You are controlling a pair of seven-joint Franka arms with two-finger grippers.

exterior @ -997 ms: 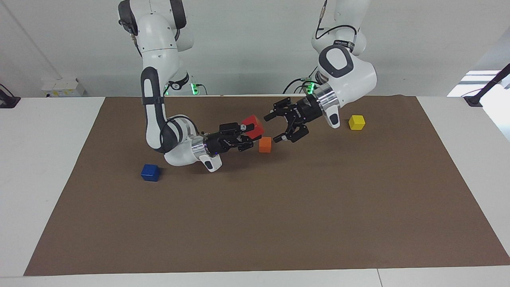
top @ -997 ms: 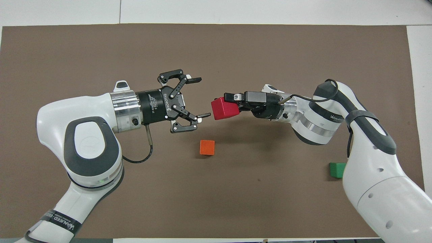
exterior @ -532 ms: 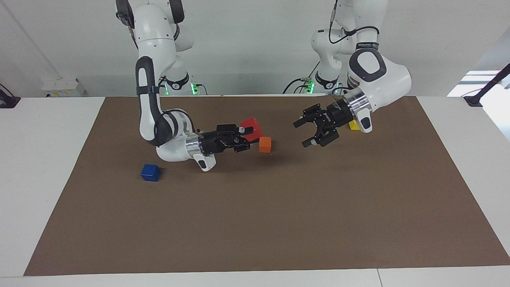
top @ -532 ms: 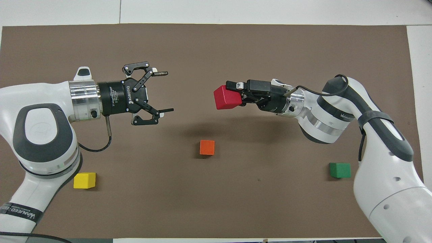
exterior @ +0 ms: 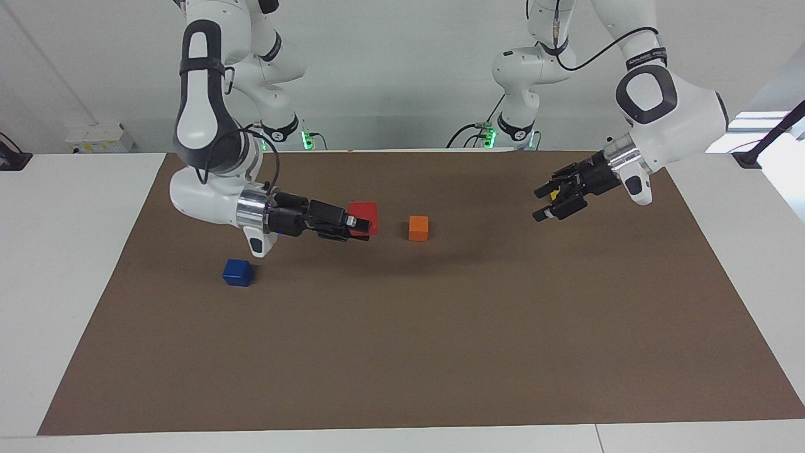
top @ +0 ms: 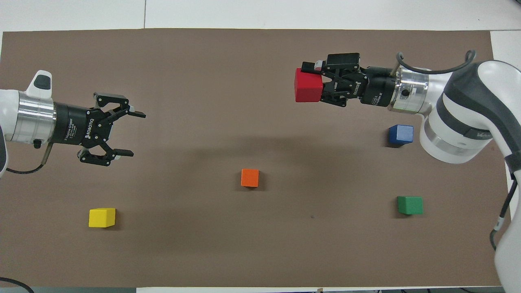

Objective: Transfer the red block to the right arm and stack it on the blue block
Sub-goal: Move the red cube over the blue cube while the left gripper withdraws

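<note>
While the right gripper (top: 315, 83) clamps the red block (top: 308, 85) aloft, the left gripper (top: 126, 134) hangs spread apart over the mat (top: 260, 244).

A robotics lab bench set up for manipulation trials.

Two white jointed arms (exterior: 207, 126) are mounted at one edge of a plain white bench (exterior: 75, 264), which is covered by a flat brown mat (exterior: 415, 327). Small coloured cubes such as the orange cube (exterior: 418, 228) lie spaced apart on it. Bare pale walls, cabling and green indicator lights (exterior: 307, 139) at the arm bases, and a black clamp stand (exterior: 770, 135) at the bench edge all suggest a research room.
</note>
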